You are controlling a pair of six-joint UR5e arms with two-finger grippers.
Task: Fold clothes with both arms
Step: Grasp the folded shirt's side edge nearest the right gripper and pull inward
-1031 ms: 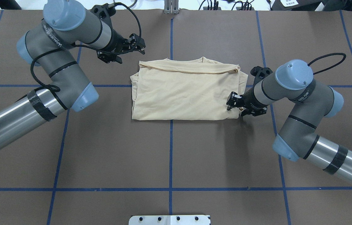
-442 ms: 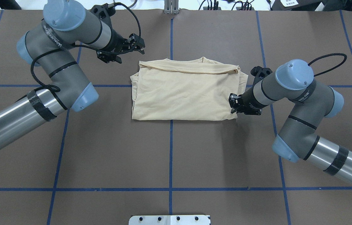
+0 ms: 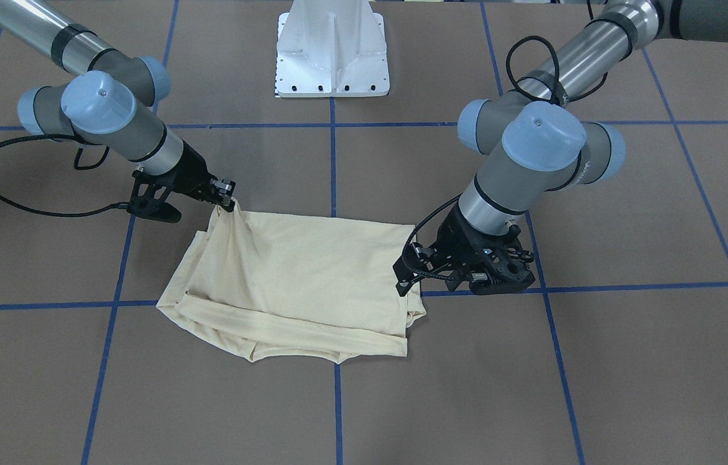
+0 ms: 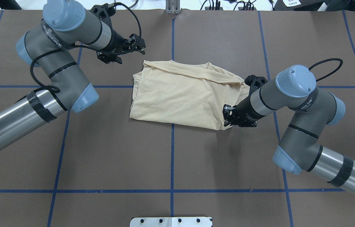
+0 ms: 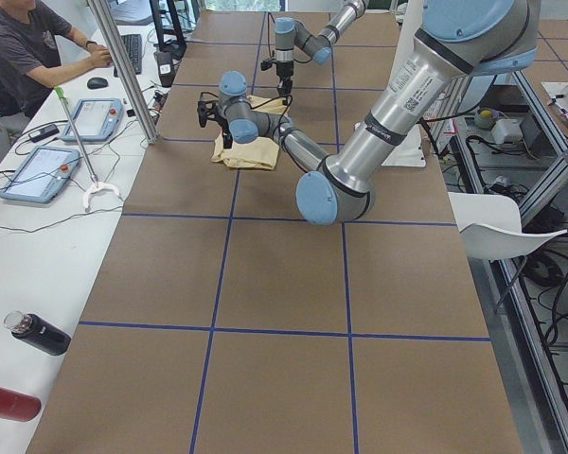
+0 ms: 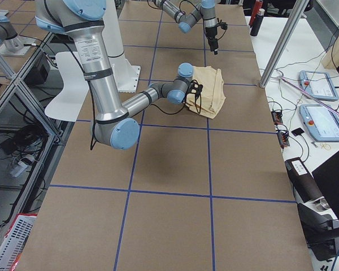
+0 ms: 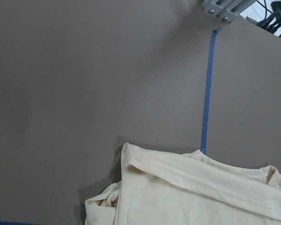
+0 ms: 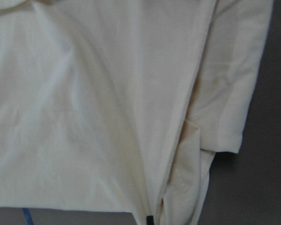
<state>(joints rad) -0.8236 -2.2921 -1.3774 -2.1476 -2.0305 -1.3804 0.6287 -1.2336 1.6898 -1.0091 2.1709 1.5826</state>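
Note:
The cream-yellow shirt (image 4: 180,94) lies folded into a rough rectangle mid-table, plain side up; it also shows in the front view (image 3: 299,278). My right gripper (image 4: 226,118) is shut on the shirt's near right corner and holds it raised, so the cloth slopes up to it (image 3: 229,197). In the right wrist view the cloth (image 8: 107,93) gathers to a pinch at the bottom edge. My left gripper (image 4: 139,44) is open and empty, hovering just beyond the shirt's far left corner (image 7: 131,157). The print and neck label are hidden.
The white pedestal base (image 3: 331,58) stands at the robot's edge of the table. Blue tape lines (image 4: 172,151) cross the brown tabletop. An operator (image 5: 33,47) sits at a side desk with tablets and bottles (image 5: 38,333).
My right gripper closed on the shirt's near right corner and pulled it up and toward the left and near side, skewing the shirt's right half. The left arm barely moved.

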